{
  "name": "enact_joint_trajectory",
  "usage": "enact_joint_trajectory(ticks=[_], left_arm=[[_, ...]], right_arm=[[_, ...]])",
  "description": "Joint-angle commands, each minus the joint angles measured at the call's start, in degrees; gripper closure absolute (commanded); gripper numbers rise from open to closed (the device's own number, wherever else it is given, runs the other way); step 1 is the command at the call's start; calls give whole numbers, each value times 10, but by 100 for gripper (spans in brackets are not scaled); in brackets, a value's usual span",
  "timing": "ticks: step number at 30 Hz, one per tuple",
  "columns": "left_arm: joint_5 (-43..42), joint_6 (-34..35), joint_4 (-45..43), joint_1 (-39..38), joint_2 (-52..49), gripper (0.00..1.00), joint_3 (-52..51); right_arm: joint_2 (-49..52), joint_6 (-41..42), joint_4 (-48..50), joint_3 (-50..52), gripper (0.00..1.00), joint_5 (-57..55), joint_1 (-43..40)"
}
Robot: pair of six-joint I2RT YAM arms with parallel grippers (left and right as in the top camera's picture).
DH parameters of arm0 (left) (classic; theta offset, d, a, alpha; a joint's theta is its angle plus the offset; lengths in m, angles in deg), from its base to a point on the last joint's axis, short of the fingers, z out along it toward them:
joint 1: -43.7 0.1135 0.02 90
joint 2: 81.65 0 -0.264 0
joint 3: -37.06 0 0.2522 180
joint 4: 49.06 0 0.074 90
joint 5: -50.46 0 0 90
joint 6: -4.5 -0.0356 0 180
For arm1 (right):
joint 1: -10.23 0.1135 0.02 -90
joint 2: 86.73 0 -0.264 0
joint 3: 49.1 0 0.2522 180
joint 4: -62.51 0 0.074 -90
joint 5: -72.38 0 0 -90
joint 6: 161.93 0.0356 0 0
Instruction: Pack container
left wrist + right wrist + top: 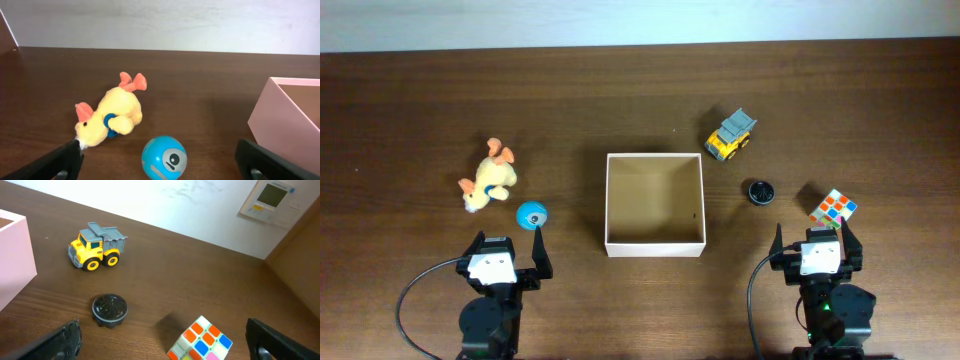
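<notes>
- Left gripper [509, 237], overhead view: at the near edge of the desk [410, 110], jaws spread wide, holding nothing.
- Right gripper [813, 232], same view: at the near edge on the other side, jaws likewise wide apart and holding nothing.
- Container [655, 247]: square open box, white rim and walls, tan inside; sits at mid-desk between the two arms and apart from every toy.
- Blue ball [531, 214]: left of the container, just beyond one tip of the left gripper.
- Plush duck [488, 177]: yellow with orange feet, lying on its side, left of the ball and farther back.
- Dump truck [731, 134]: yellow cab, grey bed, beyond the container's far right corner.
- Black round cap [761, 191]: right of the container, between truck and puzzle cube [833, 208].
- Puzzle cube: tilted on an edge, just ahead of the right gripper.
- Left wrist view: dark fingers [60, 162] at both lower corners, set wide; blue ball [164, 157] low between them; plush duck [110, 117] behind it to the left; a corner of the container [280, 125] at the right edge.
- Right wrist view: fingers [282, 342] wide at both lower corners; puzzle cube [200, 340] nearest; black round cap [110, 310] to its left; dump truck [97, 245] farther back; container wall [15, 265] at the left edge; wall panel [270, 200] with a small screen, upper right.
</notes>
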Motion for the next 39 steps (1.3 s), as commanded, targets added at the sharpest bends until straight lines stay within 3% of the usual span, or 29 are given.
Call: enact_joint_trajectory(ticks=[1,25,27,30,32,39], left_arm=[[-3,-11,0,2,4,1,-3],[-4,-11,0,2,4,1,-3],[-4,-11,0,2,4,1,-3],[-3,-11,0,2,4,1,-3],[-4,-11,0,2,4,1,-3],[-3,-10,0,2,4,1,-3]], right_arm=[[-1,0,1,5,1,-11,-3],[-1,0,3,5,1,-13,-3],[-1,38,8,5,1,-4,-4],[-1,191,20,2,1,-4,-3],[-1,247,16,-6,1,7,-3],[6,250,-116,-136,1,74,-3]])
